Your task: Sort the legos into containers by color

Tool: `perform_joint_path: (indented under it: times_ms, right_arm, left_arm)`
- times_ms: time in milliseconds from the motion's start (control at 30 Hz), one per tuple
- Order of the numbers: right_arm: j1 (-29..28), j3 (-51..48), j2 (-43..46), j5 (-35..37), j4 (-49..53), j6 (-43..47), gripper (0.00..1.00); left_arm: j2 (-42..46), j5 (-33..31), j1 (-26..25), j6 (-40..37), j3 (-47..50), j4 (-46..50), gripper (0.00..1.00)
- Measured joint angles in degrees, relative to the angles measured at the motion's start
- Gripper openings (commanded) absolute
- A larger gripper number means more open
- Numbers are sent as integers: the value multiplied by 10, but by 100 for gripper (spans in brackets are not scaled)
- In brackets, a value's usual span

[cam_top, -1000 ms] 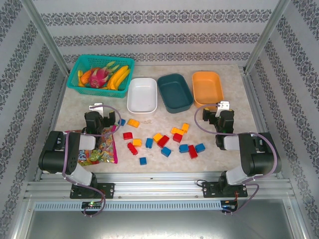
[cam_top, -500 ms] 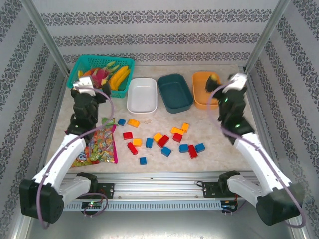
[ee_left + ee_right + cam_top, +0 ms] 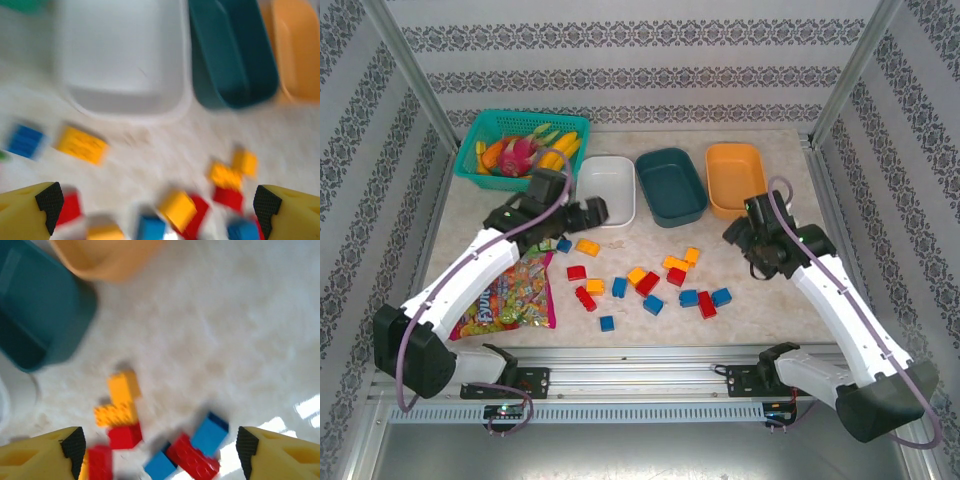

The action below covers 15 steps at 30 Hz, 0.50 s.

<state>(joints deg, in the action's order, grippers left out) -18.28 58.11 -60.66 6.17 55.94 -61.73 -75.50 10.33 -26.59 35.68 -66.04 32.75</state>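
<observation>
We identify the legos [image 3: 647,283] as hard moulded plastic, smooth with a light gloss. The white tub [image 3: 606,195], dark teal tub [image 3: 671,190] and orange tub [image 3: 735,180] are smooth plastic with a satin sheen. We note glossy, crinkled film on the candy bag [image 3: 515,295], open-mesh plastic on the basket [image 3: 470,148], a smooth marbled table top [image 3: 670,330] (bright glare patches in the right wrist view) and brushed metal rails [image 3: 640,378].
</observation>
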Motion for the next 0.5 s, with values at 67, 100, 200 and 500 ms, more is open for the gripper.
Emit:
perform_joint_path:
  times_ms: [67, 100, 200, 500]
  right_arm:
    - [6, -43, 2, -35, 7, -31, 79]
    - [11, -63, -2, -55, 7, -45, 79]
    - [31, -110, -23, -113, -5, -78, 78]
    - [41, -167, -71, -197, -85, -144, 79]
  left_arm:
    - [4, 46, -33, 0, 15, -1, 100]
    - [6, 65, -48, 0, 23, -2, 100]
    - [9, 105, -82, -3, 36, -1, 100]
    - [10, 134, -100, -7, 37, -2, 100]
